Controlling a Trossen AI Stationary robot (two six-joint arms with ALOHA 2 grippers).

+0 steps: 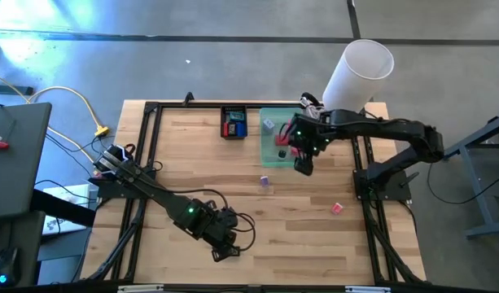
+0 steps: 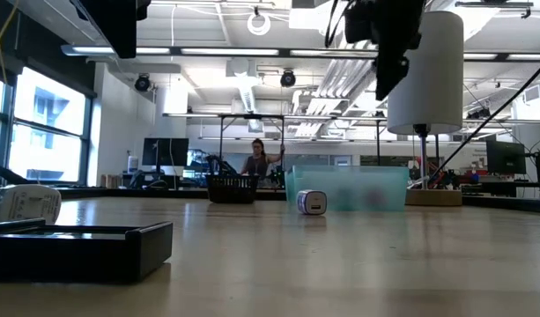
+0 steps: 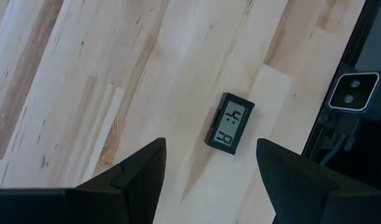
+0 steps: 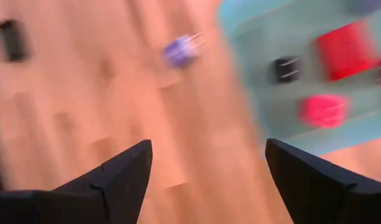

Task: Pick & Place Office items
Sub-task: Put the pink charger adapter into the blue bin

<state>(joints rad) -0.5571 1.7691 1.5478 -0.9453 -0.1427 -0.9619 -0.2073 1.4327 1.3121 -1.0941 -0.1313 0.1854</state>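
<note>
My right pincer [image 1: 302,165] hangs open and empty above the near edge of the teal tray [image 1: 269,155]. Red, pink and black pieces lie in that tray; a purple piece [image 1: 264,181] sits on the worktop [image 1: 314,236] just near of it, and a pink piece [image 1: 337,208] farther right. My left pincer [image 1: 226,251] is open over a small black clock [image 3: 230,122] at the near side.
</note>
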